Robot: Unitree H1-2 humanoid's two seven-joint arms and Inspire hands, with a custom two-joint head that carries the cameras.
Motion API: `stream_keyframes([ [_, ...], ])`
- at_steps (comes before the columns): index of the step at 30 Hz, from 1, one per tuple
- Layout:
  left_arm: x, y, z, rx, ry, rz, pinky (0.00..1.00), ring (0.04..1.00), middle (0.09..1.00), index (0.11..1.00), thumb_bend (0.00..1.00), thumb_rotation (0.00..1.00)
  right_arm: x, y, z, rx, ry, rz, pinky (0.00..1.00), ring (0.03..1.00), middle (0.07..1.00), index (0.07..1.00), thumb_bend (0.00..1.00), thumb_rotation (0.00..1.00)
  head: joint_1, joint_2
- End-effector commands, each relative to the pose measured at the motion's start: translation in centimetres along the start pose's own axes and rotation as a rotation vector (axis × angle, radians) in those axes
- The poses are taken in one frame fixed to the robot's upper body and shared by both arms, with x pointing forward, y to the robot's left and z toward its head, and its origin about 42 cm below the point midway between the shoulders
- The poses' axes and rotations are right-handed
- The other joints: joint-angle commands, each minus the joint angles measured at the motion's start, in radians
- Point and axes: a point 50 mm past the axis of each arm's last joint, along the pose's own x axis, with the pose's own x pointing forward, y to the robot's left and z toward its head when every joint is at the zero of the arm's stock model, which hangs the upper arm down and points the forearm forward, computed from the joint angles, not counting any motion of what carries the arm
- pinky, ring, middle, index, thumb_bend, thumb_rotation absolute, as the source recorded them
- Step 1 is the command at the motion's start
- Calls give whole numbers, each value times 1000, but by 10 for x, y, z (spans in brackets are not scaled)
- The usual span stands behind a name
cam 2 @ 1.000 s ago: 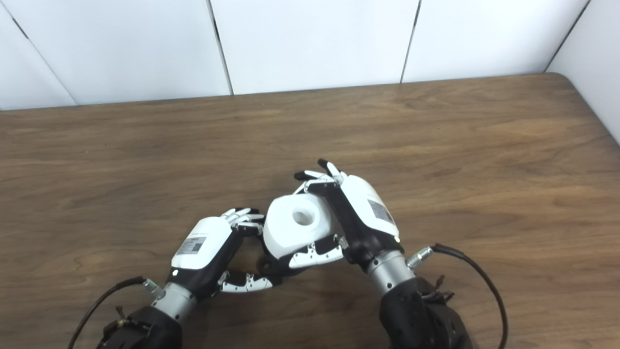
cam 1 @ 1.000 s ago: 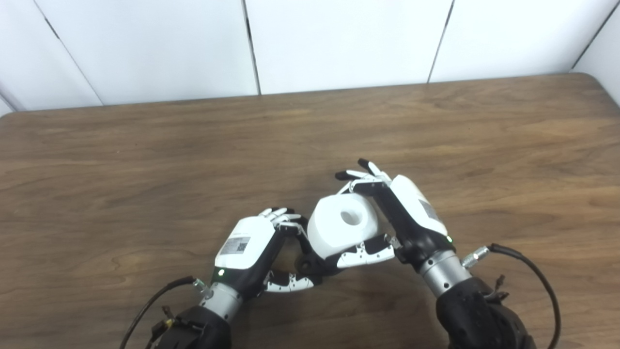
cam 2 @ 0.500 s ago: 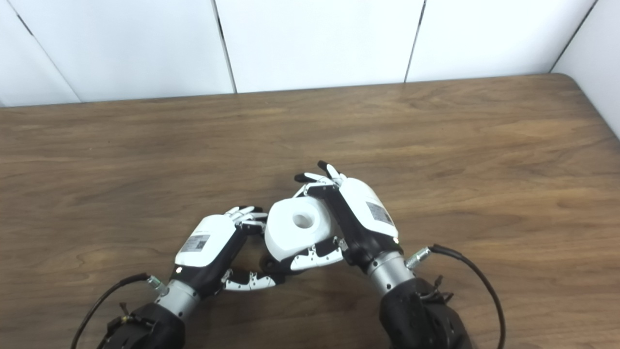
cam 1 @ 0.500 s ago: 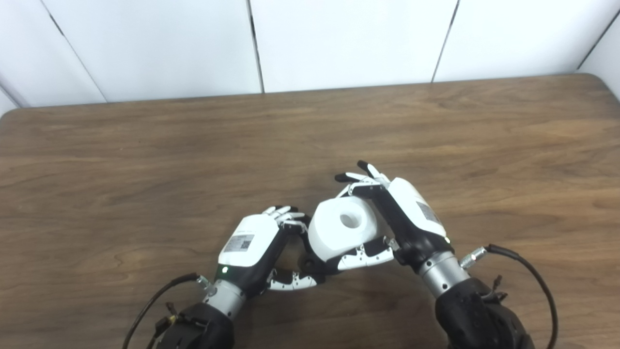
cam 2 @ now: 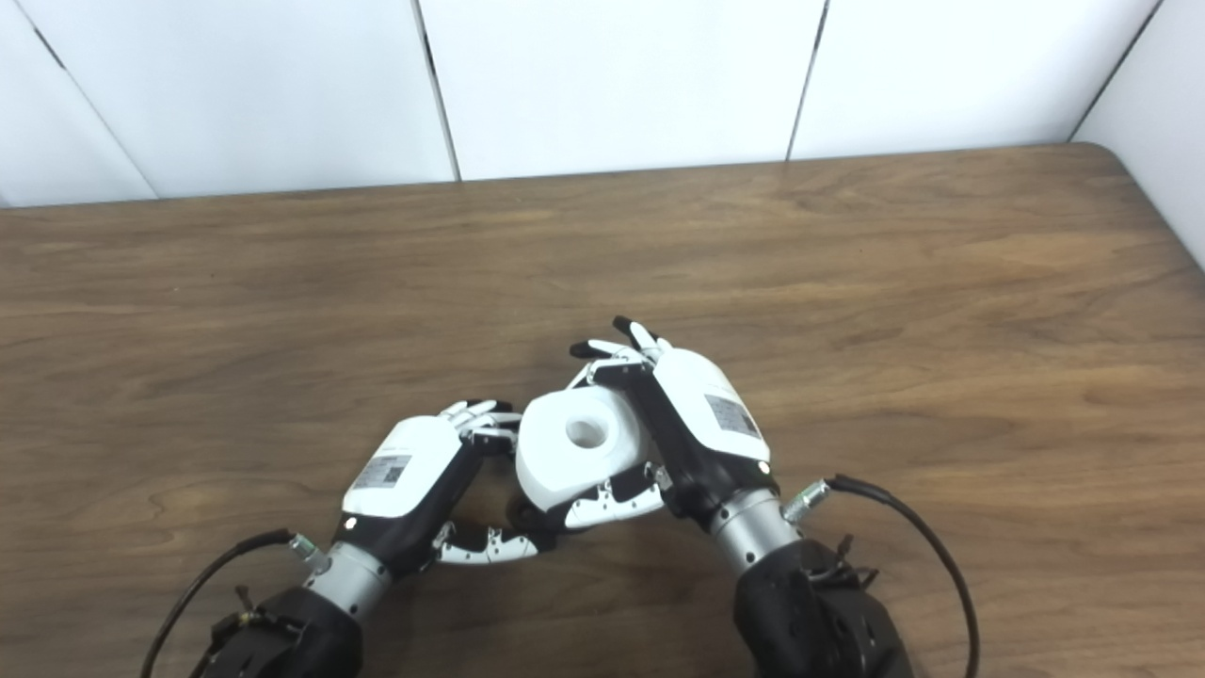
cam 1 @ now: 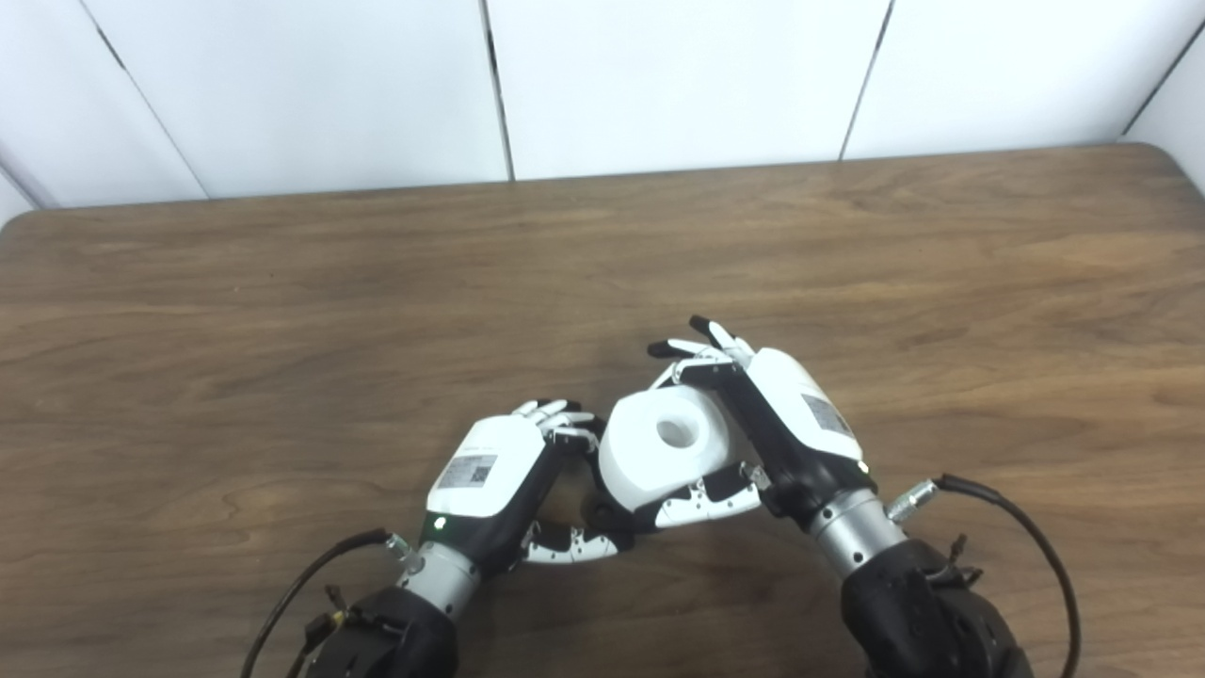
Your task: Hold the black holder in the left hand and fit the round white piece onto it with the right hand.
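My right hand (cam 1: 753,424) grasps white roll (cam 1: 664,447), thumb under, fingers over top. Roll's hole faces up toward camera. Black holder (cam 1: 602,508) sits just left and below, touching roll, mostly hidden. My left hand (cam 1: 499,476) curls round holder, grasping it. Whether roll is seated on holder, can't tell. Both held low over wooden table (cam 1: 282,330).

Brown wooden table (cam 1: 282,301) against white panelled wall (cam 1: 678,85).
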Motion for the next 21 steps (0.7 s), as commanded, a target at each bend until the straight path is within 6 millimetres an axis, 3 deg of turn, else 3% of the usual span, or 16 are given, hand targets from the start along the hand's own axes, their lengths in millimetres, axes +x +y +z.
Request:
stream_keyframes([
  [1,-1,-10,0,1,15,-73,911,895,809,487,521,50,-8,0,-1,-49,-40,8,1000,986,844,483,525,136,-1,2],
  [21,3,-7,5,5,21,-73,917,905,812,488,521,51,-8,8,-14,-163,-53,50,1000,1000,849,483,524,134,6,11],
])
